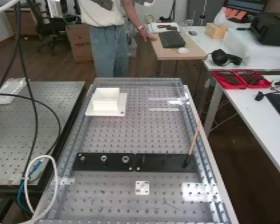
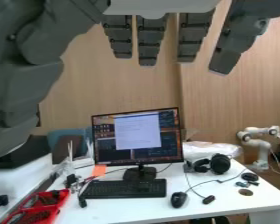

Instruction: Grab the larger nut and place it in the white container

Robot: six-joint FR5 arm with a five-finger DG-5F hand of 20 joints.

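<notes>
my fingers (image 2: 150, 40) point sideways and apart. the larger nut (image 1: 104, 158) stands on the bar (image 1: 157, 163) between smaller nut (image 1: 82, 158) and bearing (image 1: 125, 159); i should descend squarely, pinching narrowly (no nudging those 2).

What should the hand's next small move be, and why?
Probably swing the hand round toward the bench, leaving its fingers open: it seems to face a desk and monitor, while the larger nut stands on the black bar, between the smaller nut and the bearing, not yet in the white container.
</notes>
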